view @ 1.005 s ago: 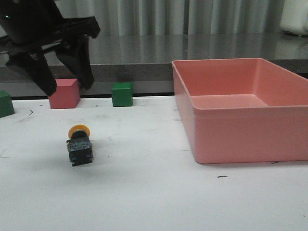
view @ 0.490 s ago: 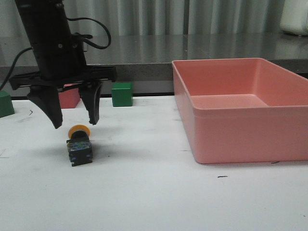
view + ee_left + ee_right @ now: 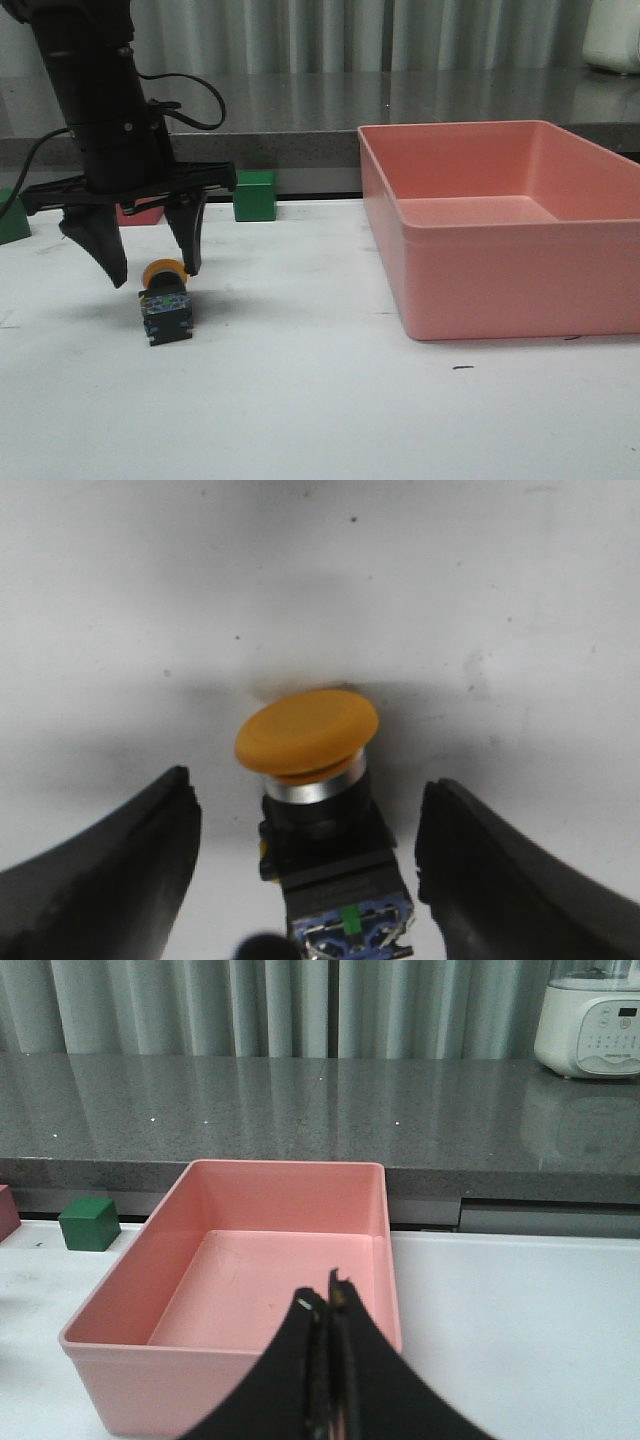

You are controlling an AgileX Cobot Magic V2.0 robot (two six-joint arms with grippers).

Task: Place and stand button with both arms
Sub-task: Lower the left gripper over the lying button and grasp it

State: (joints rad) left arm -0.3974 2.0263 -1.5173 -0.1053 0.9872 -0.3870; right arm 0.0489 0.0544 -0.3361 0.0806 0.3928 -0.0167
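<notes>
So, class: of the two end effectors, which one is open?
The left end effector: its fingers are spread on either side of the button. The right end effector is shut.

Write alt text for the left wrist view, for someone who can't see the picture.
A push-button with a yellow mushroom cap lies on its side on a white table, between the two black fingers of the open left pincer, which touch nothing. Its silver collar and black body point toward the camera.
</notes>
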